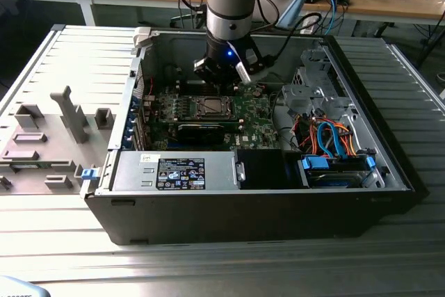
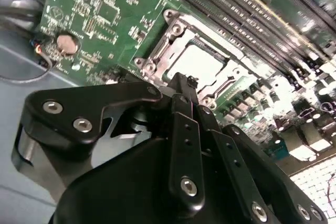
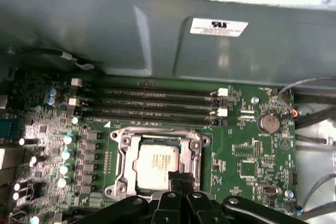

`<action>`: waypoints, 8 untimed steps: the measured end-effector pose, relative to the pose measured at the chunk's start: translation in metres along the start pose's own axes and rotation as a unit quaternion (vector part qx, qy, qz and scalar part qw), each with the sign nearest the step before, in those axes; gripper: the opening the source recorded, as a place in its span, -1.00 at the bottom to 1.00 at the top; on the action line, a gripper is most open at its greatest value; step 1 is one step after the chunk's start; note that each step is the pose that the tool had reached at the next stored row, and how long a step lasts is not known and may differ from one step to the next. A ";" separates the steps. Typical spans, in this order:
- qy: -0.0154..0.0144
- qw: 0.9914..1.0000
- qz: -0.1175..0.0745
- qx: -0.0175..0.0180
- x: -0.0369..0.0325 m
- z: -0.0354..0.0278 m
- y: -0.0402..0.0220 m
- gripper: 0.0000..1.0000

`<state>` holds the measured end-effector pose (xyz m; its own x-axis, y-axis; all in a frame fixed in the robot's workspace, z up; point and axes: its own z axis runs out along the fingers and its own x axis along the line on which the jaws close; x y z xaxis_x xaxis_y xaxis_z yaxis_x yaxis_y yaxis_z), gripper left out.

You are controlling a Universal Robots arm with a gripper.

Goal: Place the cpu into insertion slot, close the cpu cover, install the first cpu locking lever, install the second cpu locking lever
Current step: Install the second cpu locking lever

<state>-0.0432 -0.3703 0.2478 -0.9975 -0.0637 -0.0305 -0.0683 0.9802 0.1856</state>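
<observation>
The cpu [image 3: 156,162] lies flat in the insertion slot [image 1: 211,107], its silver top showing. The cpu cover [image 3: 119,144] is down around it as a silvery frame, and the chip shows through its square opening. In the second wrist view the cpu [image 2: 198,62] and the cpu cover [image 2: 169,34] lie just beyond the fingertips. My gripper [image 3: 179,178] is shut, its fingers pressed together with nothing seen between them, tips low at the socket's near edge. In the exterior view the gripper [image 1: 221,76] hangs inside the open computer case just above the socket.
A row of long memory slots [image 3: 152,103] runs beside the socket, under the grey case wall [image 3: 157,40]. A coin battery [image 3: 269,123] sits on the green board. A long black card [image 1: 201,130], the power supply [image 1: 174,172] and orange and blue drive cables [image 1: 330,137] crowd the case.
</observation>
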 end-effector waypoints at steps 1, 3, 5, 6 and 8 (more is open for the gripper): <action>-0.002 1.000 0.000 -0.022 0.0002 -0.0003 -0.0023 -0.79; -0.003 0.999 0.001 -0.046 0.0014 -0.0034 -0.0214 -0.79; -0.003 0.999 0.001 -0.046 0.0017 -0.0040 -0.0255 -0.79; -0.003 0.999 0.001 -0.046 0.0018 -0.0040 -0.0266 -0.79; -0.002 0.999 0.001 -0.032 0.0019 -0.0043 -0.0286 -0.79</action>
<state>-0.0432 -0.3993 0.2466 -0.9975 -0.0613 -0.0345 -0.0680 0.9662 0.2485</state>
